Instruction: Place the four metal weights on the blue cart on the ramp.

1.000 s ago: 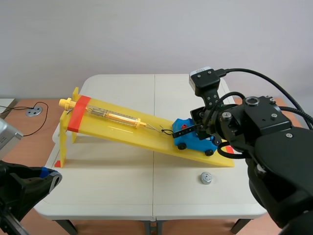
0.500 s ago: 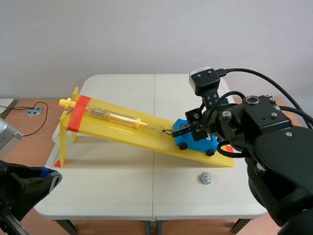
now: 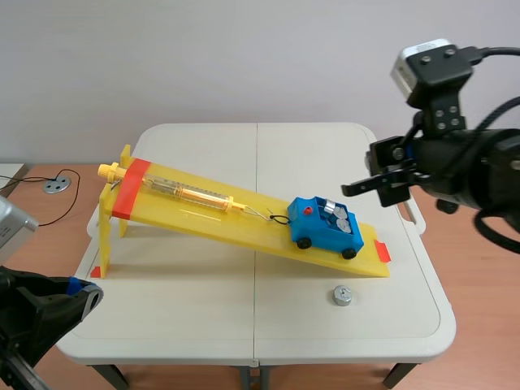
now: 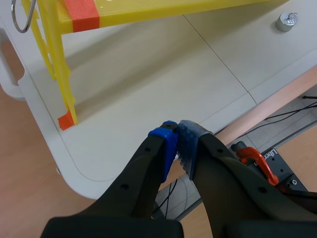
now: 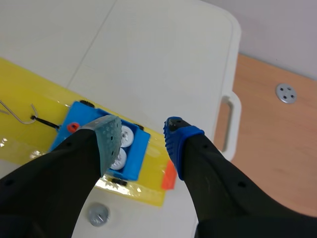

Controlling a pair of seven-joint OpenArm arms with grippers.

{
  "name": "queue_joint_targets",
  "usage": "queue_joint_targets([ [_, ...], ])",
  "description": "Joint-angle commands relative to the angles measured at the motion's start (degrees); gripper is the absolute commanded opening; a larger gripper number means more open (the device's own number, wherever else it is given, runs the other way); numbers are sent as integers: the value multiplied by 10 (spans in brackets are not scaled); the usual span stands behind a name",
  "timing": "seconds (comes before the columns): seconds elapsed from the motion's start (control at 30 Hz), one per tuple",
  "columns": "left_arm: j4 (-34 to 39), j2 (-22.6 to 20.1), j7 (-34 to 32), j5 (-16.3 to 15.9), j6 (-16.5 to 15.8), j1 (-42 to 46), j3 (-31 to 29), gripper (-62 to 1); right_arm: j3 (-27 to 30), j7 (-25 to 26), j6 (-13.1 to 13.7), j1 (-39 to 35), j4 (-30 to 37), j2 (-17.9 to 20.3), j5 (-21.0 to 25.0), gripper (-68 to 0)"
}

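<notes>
— Two pads (image 5: pixel 110 133) are seen held well apart on the right gripper (image 5: pixel 143 133); is anything kept between them?

— Nothing is held. The fingers are spread and bare, and the gripper is raised high over the blue cart (image 3: pixel 325 230), presumably so that the cart is given room and not knocked down the slope.

— And how is the left gripper (image 4: pixel 177 133) set?

— Its fingers are pressed together on nothing. It is parked low, off the near left corner of the table (image 3: pixel 203 309), well apart from the work, probably so that the way is not blocked.

— Where is the cart found?

— It is stood on the lower part of the yellow ramp (image 3: pixel 244 230), wheels on the slope, and tied by a hook and string (image 3: pixel 275 218) to the spring tube (image 3: pixel 191 193) fixed higher up. By that tether it is probably held from rolling off.

— Are the weights loaded?

— About three metal weights (image 3: pixel 335 215) seem to be laid in the cart's tray, though only two are shown clearly in the right wrist view. One loose weight (image 3: pixel 341 295) is left on the table, just in front of the ramp's low end.

— What is called for next?

— The loose weight would have to be picked up, most easily by the right gripper, which is nearer and opened. Care would be needed when it is set down, since the tray is nearly filled and the cart could be nudged.
</notes>
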Motion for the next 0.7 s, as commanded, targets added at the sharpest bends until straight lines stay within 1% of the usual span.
queue_joint_targets([
  [0.0, 40, 3, -53, -46, -12, -11, -7, -569, 38, 40, 1, -3, 65, 47, 33, -424],
  [0.13, 40, 3, -53, -46, -12, -12, -7, -569, 76, 29, 19, -57, 91, 73, 55, -422],
  [0.23, 40, 3, -53, -46, -12, -12, -7, -569, 99, 25, 27, -87, 95, 78, 75, -422],
  [0.3, 40, 3, -53, -46, -12, -12, -7, -569, 104, 28, 41, -102, 93, 78, 79, -422],
  [0.33, 40, 3, -53, -46, -12, -12, -7, -569, 103, 33, 42, -107, 90, 78, 79, -422],
  [0.4, 40, 3, -53, -46, -12, -11, -7, -569, 99, 47, 54, -113, 75, 78, 79, -422],
  [0.47, 40, 3, -53, -46, -12, -11, -7, -569, 91, 58, 55, -113, 48, 76, 79, -422],
  [0.57, 40, 3, -53, -46, -12, -11, -7, -569, 78, 91, 68, -110, 0, 75, 78, -422],
  [0.67, 40, 3, -53, -46, -12, -11, -7, -569, 70, 120, 71, -103, -42, 63, 55, -423],
])
